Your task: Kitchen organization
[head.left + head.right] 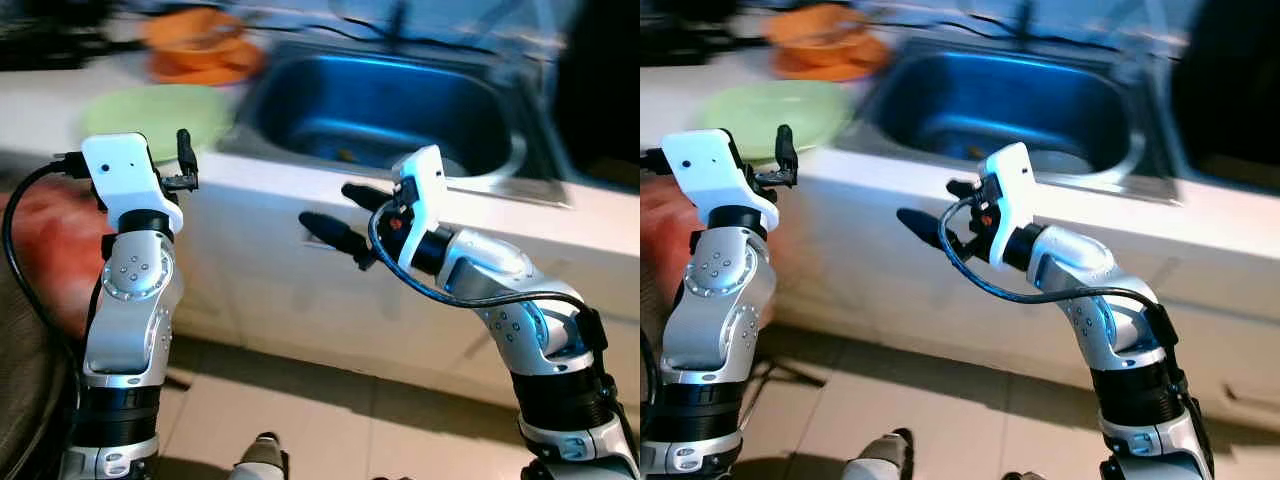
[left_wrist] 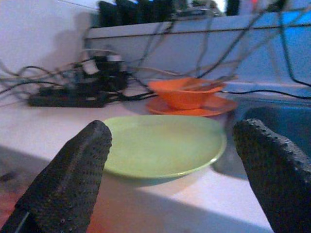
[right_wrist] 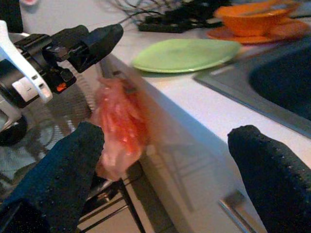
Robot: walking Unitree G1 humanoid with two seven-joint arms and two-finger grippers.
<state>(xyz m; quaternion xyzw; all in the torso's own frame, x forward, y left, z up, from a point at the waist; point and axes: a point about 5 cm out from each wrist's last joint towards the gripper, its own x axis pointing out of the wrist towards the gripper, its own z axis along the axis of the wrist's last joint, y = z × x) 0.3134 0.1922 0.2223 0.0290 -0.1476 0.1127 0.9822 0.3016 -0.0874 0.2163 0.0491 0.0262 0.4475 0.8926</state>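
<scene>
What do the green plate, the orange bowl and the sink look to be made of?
Green plate: likely plastic or melamine; flat matte colour, soft sheen at the rim. Orange bowl: looks the same, smooth and opaque; glazed ceramic is possible. Sink: stainless steel by its brushed, reflective basin, tinted blue by the light.

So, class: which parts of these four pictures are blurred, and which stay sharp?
In the left eye view the orange bowl and green plate are smeared, while the left gripper and right gripper stay fairly crisp. In the left wrist view the plate is sharper. In the right wrist view the pink bag is streaked.
</scene>
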